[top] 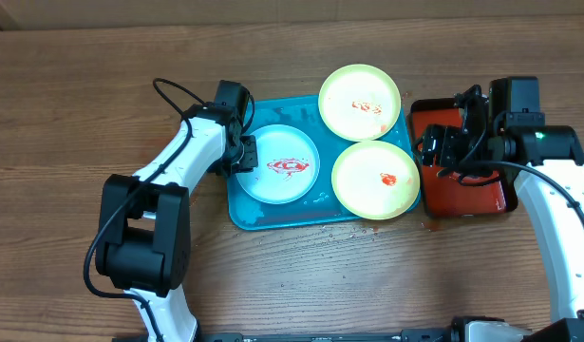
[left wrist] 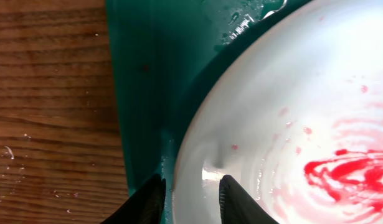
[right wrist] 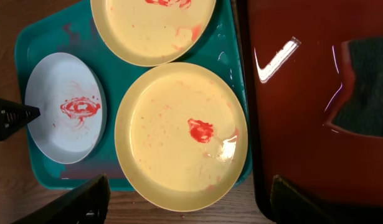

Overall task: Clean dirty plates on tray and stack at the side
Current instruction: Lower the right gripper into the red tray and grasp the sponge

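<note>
The turquoise tray [top: 273, 217] holds three plates with red sauce smears. A pale blue plate [top: 280, 164] lies on its left side. Two yellow-green plates lie on the right, one at the back [top: 359, 102] and one at the front [top: 375, 180]. My left gripper [top: 242, 152] is closing and straddles the blue plate's left rim. In the left wrist view one finger [left wrist: 147, 202] is over the tray [left wrist: 141, 93] and the other is inside the plate [left wrist: 291, 124]. My right gripper [right wrist: 191, 202] is open wide and holds nothing, raised near the front yellow plate [right wrist: 182, 134].
A smaller red tray [top: 462, 195] sits right of the turquoise one, under my right arm, with a dark pad [right wrist: 368, 87] lying in it. The back yellow plate overhangs the turquoise tray's far edge. Bare wooden table surrounds both trays.
</note>
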{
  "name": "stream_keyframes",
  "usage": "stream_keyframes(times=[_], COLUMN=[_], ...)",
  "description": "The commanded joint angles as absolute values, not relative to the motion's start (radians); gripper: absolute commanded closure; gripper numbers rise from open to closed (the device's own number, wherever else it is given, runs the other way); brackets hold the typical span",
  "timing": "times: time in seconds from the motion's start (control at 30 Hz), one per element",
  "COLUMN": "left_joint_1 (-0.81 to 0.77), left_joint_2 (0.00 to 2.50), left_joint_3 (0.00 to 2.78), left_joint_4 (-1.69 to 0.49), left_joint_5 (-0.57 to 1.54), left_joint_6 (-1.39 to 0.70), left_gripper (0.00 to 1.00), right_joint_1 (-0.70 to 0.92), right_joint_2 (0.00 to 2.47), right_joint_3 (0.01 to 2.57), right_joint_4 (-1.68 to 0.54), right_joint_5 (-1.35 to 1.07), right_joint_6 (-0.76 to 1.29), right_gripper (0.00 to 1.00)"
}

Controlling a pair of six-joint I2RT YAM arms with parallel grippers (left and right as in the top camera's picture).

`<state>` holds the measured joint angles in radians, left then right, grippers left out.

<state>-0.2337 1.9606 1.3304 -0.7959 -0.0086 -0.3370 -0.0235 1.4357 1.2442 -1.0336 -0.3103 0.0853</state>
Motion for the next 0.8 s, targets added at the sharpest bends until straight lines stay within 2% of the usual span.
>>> stream_keyframes(times=[0.0, 0.2, 0.33, 0.4, 0.57, 0.63, 0.73, 0.77], left_joint_1=[-0.251, -0.251, -0.251, -0.251, -0.251, -0.251, -0.251, -0.250], left_joint_2=[1.975, 1.975, 1.975, 1.975, 1.975, 1.975, 1.975, 1.975], left_joint_3=[1.328, 1.298, 1.288, 1.286, 1.262, 1.249, 1.229, 1.226], left_joint_4=[-0.781, -0.747, -0.731, -0.726, -0.691, -0.672, -0.648, -0.648], left_joint_5=[0.019, 0.019, 0.019, 0.019, 0.019, 0.019, 0.019, 0.018], left_joint_6=[-0.340, -0.347, -0.348, -0.348, -0.348, -0.348, -0.348, -0.348], left_gripper=[0.67, 0.70, 0.86, 0.90, 0.80, 0.80, 0.96, 0.96], right_joint_1=[-0.018, -0.018, -0.018, -0.018, -0.018, -0.018, -0.018, -0.018], right_joint_2=[1.436, 1.436, 1.436, 1.436, 1.436, 1.436, 1.436, 1.436], right_joint_3=[1.264, 1.264, 1.264, 1.264, 1.264, 1.264, 1.264, 1.264], right_joint_4=[-1.032, -1.035, -1.035, -1.036, -1.039, -1.039, -1.039, -1.038], right_joint_5=[-0.316, -0.316, -0.316, -0.316, -0.316, -0.316, -0.316, -0.316], right_joint_6=[0.081, 0.081, 0.081, 0.081, 0.081, 0.081, 0.081, 0.081], right_gripper=[0.16, 0.17, 0.18, 0.18, 0.19, 0.19, 0.21, 0.24])
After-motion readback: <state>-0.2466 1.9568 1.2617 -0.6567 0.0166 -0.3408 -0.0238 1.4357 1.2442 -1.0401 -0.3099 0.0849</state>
